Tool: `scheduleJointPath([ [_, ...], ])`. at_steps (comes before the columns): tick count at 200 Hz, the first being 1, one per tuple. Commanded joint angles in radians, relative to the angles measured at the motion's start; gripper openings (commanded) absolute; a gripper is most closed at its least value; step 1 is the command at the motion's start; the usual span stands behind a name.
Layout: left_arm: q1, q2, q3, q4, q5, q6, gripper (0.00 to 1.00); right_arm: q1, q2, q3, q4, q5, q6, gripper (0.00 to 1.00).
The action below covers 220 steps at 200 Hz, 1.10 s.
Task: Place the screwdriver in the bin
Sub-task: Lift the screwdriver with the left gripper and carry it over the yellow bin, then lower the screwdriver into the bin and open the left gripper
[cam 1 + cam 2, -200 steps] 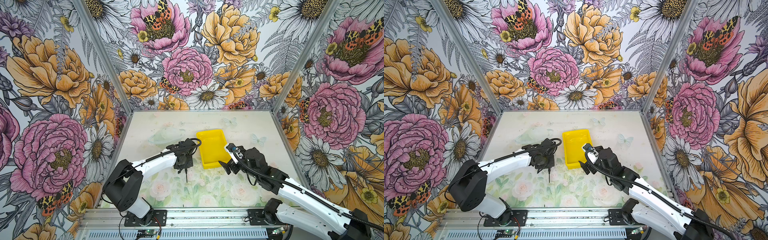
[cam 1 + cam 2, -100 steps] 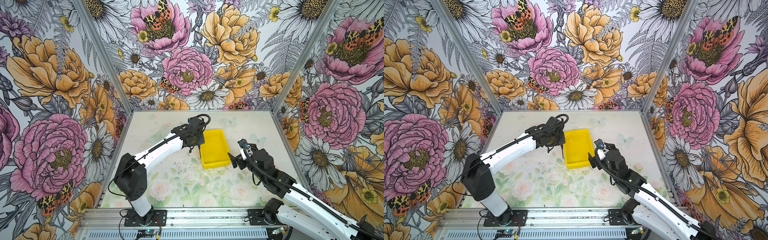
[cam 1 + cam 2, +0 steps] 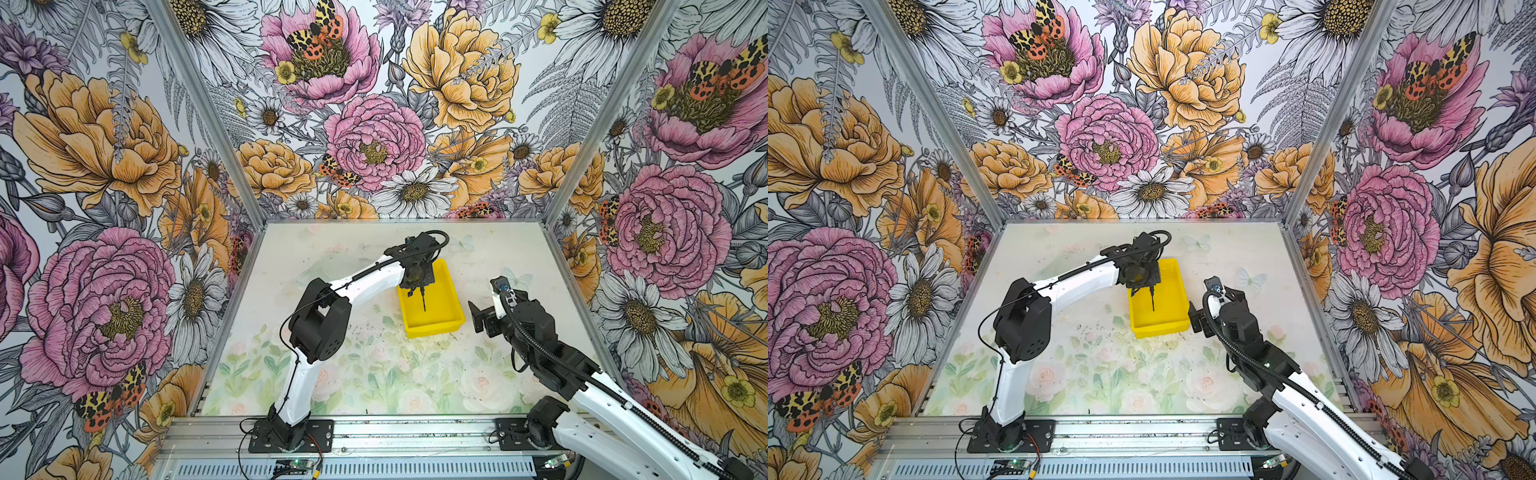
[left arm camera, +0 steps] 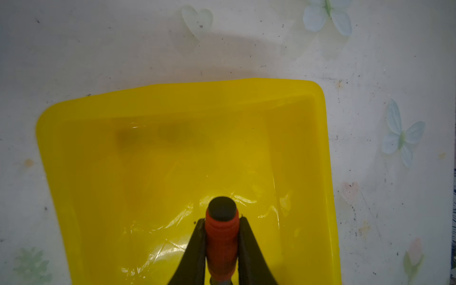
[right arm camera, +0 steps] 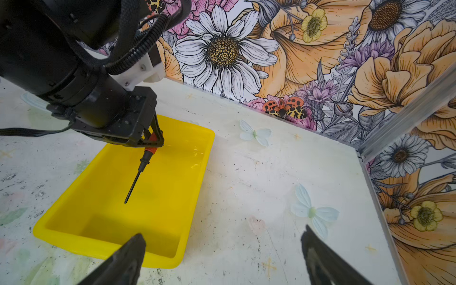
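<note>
release is the step in hand: left fingers [image 4: 195,249] clamp the screwdriver [image 5: 142,165] by its red handle, tip down over the inside of the yellow bin [image 4: 187,98]. right fingers [image 5: 123,261] stand wide and empty just beside it. next, lower slightly and open.

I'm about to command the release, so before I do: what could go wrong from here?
The screwdriver hangs tip-down and tilted from the left gripper above the bin. If it is dropped from here, it could bounce or tip over the low wall. The open right gripper sits close beside the bin, so a stray move might nudge it.
</note>
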<state>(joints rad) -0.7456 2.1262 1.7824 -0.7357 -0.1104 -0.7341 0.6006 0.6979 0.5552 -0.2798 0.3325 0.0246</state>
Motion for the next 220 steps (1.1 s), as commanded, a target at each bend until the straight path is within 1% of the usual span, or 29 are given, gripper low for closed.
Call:
scheduleJointPath([
  [1, -0.016, 0.024, 0.025, 0.003, -0.004, -0.031, 0.07, -0.008, -0.021, -0.013, -0.015, 0.031, 0.021, 0.99],
  [31, -0.018, 0.073, 0.035, 0.008, -0.012, -0.03, 0.06, -0.019, -0.017, -0.021, -0.014, 0.027, 0.019, 0.99],
  [62, -0.018, 0.12, 0.056, 0.007, 0.007, -0.035, 0.07, -0.037, -0.01, -0.02, -0.014, 0.024, 0.021, 0.99],
  [114, -0.019, 0.145, 0.042, 0.006, 0.005, -0.037, 0.1, -0.05, -0.018, -0.02, -0.014, 0.006, 0.016, 0.99],
  [129, -0.018, 0.147, 0.031, 0.006, 0.003, -0.036, 0.14, -0.049, -0.014, -0.02, -0.012, 0.008, 0.014, 0.99],
  [155, -0.018, 0.151, 0.019, 0.006, -0.004, -0.034, 0.24, -0.051, -0.015, -0.017, -0.012, 0.008, 0.014, 0.99],
  [174, -0.018, 0.148, 0.019, 0.006, -0.01, -0.033, 0.3, -0.051, -0.014, -0.013, -0.013, 0.008, 0.01, 0.99],
  [192, -0.017, 0.144, 0.026, 0.006, -0.014, -0.031, 0.33, -0.051, -0.014, -0.01, -0.013, 0.008, 0.009, 0.99],
  [220, -0.02, 0.12, 0.036, 0.004, -0.023, -0.013, 0.34, -0.053, -0.011, -0.005, -0.012, 0.01, 0.007, 0.99],
])
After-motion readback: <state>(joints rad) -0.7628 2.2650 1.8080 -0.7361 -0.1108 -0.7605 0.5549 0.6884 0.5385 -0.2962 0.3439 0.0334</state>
